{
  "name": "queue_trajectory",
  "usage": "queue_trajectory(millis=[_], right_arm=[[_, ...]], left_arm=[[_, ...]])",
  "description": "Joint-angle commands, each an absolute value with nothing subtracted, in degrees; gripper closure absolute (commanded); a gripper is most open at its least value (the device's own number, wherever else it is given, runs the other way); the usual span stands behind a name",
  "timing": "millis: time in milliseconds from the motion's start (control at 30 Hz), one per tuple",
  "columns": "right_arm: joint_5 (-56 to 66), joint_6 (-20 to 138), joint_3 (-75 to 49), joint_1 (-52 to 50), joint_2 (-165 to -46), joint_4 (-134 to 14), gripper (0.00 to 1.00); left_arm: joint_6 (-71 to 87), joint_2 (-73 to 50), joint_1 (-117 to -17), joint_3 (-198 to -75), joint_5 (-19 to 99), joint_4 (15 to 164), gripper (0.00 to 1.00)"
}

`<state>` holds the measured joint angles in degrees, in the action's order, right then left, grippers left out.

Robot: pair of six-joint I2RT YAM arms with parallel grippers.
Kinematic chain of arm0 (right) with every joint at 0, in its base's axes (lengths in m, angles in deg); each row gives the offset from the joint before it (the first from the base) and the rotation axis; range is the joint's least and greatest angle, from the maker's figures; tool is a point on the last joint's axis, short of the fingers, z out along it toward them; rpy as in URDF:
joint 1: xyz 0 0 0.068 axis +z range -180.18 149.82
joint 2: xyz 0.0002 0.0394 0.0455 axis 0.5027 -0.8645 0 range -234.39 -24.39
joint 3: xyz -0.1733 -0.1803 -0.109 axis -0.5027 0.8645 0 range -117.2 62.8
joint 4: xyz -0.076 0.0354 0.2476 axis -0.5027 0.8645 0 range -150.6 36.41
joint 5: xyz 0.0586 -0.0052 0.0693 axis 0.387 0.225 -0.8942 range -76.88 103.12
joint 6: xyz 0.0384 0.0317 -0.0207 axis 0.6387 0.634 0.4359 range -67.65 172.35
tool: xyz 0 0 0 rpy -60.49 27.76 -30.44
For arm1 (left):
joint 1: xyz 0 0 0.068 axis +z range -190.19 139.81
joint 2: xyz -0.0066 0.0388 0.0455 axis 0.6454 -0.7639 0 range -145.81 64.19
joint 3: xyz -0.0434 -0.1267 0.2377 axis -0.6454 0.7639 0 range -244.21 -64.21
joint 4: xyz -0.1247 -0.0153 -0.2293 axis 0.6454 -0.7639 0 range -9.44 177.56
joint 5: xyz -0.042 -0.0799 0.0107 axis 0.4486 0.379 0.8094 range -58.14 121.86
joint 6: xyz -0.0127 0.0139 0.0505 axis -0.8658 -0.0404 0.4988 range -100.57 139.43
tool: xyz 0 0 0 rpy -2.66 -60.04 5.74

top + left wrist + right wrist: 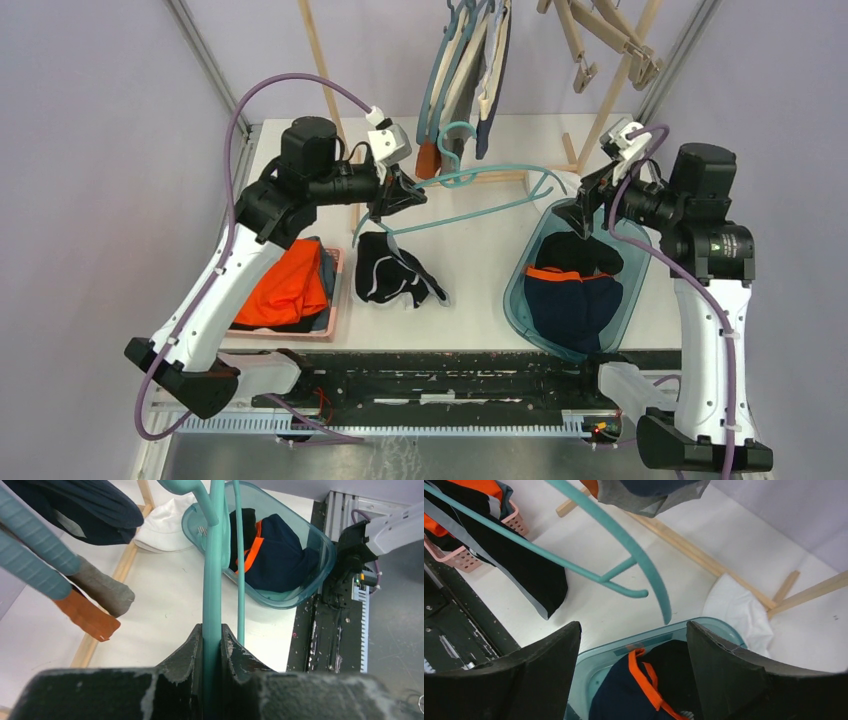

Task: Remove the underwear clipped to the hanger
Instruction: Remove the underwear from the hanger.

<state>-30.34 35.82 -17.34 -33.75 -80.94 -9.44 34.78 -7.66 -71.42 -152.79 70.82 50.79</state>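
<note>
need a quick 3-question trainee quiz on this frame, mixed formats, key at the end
1. True or false: the left jaws are shut on the teal hanger.
2. Pick one. What lies in the tub below the open right jaws? A) navy underwear with an orange waistband B) a white towel C) a pair of shoes
3. Fill in: the underwear still hanging from the hanger is ____ with white trim.

Key: 1 true; 2 A; 3 black
</note>
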Motion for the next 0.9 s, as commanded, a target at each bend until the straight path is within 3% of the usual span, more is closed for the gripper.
queue_trajectory(millis=[0,233,500,867], right_arm=[[-30.5,28.7,-25.7,-33.4,-83.9,-1.7,0.14],[-38.0,20.2,-35.8,-29.6,-91.5,10.4,0.13],[-34.0,18.0,-38.0,-17.0,-96.6,11.1,0.16],[-41.1,16.0,-37.8,-14.8,-99.9,11.3,0.57]], left_arm=[[39.5,-8.0,-72.7,-156.2,70.0,49.8,0.97],[40.3,-8.1,-73.7,-155.5,73.2,48.7,0.97],[42.4,-7.1,-74.2,-153.4,75.7,47.4,0.97],[44.9,-5.4,-74.2,-150.6,76.0,46.7,0.97]])
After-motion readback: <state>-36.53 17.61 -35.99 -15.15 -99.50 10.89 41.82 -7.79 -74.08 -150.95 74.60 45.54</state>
